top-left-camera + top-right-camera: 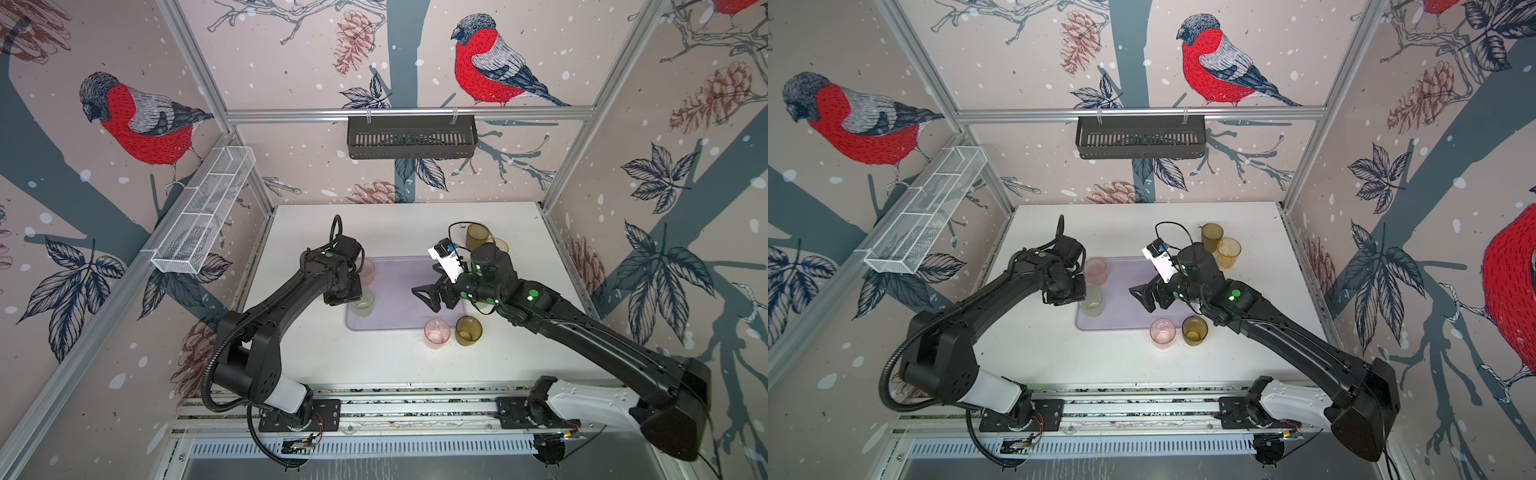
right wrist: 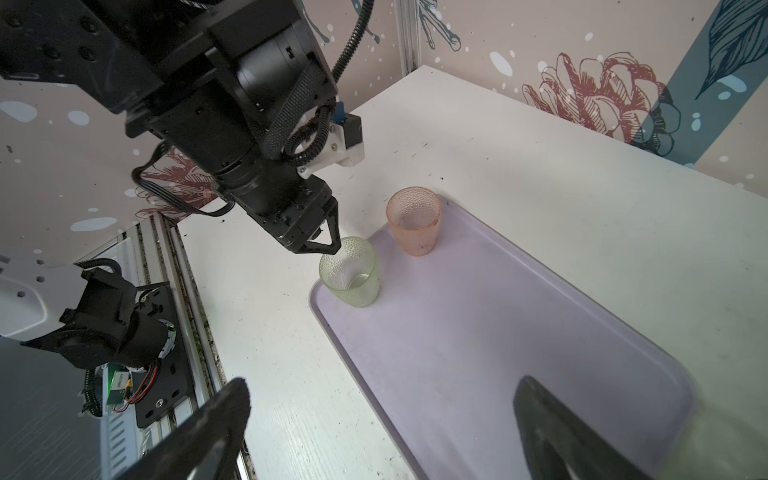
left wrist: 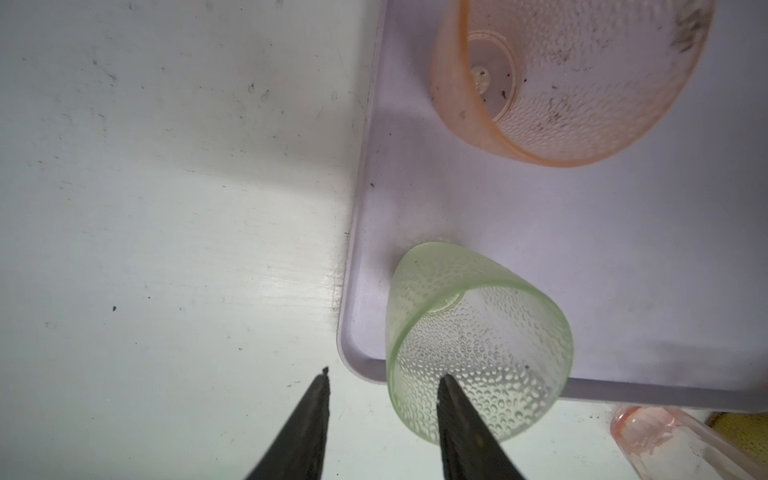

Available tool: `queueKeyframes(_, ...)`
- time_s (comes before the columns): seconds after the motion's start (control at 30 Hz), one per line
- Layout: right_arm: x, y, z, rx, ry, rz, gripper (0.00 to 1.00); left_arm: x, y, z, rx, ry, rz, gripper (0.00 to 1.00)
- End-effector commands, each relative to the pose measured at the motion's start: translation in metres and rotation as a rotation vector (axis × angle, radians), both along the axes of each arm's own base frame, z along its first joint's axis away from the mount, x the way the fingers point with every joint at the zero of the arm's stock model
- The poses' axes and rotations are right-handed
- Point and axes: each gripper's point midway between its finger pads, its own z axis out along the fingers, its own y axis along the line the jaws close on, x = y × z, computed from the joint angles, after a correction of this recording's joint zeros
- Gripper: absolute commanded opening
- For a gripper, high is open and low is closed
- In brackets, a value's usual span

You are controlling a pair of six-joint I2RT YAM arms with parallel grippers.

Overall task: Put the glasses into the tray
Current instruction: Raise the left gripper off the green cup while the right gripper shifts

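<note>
The left end effector [image 3: 384, 374] is parted astride the rim of the pale green glass [image 3: 478, 345], which stands upright in the near left corner of the tray [image 3: 582, 249]; a pink glass [image 3: 573, 83] stands in its far left corner. The right end effector [image 1: 424, 300] hangs wide apart and empty over the tray's right part. Another pink glass [image 1: 436, 332] and an olive glass [image 1: 468, 330] stand on the desk [image 1: 332, 353] just beside the tray's near edge.
</note>
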Motion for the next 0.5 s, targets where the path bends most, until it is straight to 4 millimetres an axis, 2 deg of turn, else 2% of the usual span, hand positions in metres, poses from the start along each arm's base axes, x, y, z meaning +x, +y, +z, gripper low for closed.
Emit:
queueKeyframes(0.0,0.006,-0.004,-0.004,-0.033,0.004,-0.027,0.99,-0.005,0.006,0.009,0.016,-0.005,0.033,0.46)
queueKeyframes(0.17,0.008,-0.001,-0.007,-0.036,0.034,-0.032,1.0,-0.005,0.006,0.022,-0.01,-0.052,0.051,0.52)
queueKeyframes(0.47,0.008,0.004,0.0,0.002,0.069,-0.036,1.0,-0.01,0.004,0.048,-0.056,-0.124,0.06,0.53)
